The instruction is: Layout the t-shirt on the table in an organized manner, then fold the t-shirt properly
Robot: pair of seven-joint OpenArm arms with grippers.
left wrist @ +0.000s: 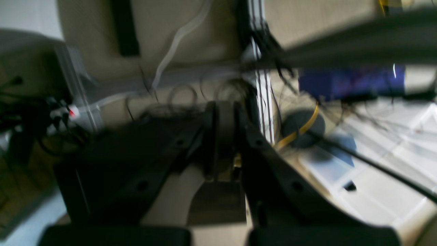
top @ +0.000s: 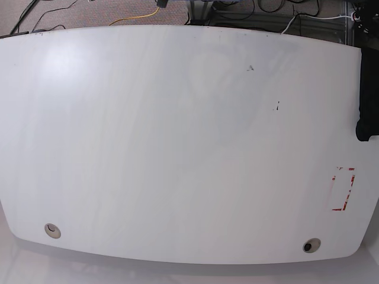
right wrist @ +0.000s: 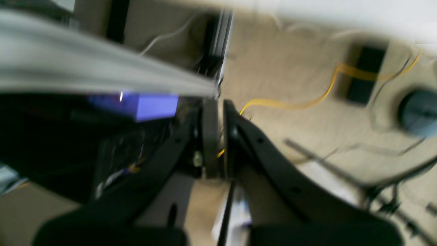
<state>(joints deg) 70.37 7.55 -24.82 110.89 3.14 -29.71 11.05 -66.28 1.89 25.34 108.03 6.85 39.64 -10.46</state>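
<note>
A: Where is the t-shirt [top: 368,94]?

B: Only a narrow strip of it shows in the base view, a solid black band along the far right border, ending in a rounded lower corner. Whether it rests on the worktop [top: 177,148] edge or hangs just past it, I cannot tell.

A: How does the cloth look?

B: Matte, plain black, no print visible. Too little shows to tell its layout or any folds.

A: And the worktop itself?

B: Large, glossy white, with curved front and back edges. There are two small dark scuffs [top: 276,106] right of centre, a red dashed rectangle [top: 343,189] near the right edge, and two round grommets: one pale at the front left [top: 53,230], one dark at the front right [top: 311,245].

A: The hands?

B: Neither appears in the base view. The left wrist camera shows the left hand [left wrist: 223,123] with its black moulded fingers pressed together, nothing between them (the picture is badly blurred). The right hand [right wrist: 218,136] likewise has its fingers together with nothing gripped, in an equally smeared picture.

A: What lies behind them?

B: Both wrist views look at beige carpeted floor [right wrist: 290,68] with a yellow cable [right wrist: 290,104] snaking over it and thin black wires. A blurred blue-violet block [left wrist: 348,82] sits at the upper right of the left wrist view.
</note>
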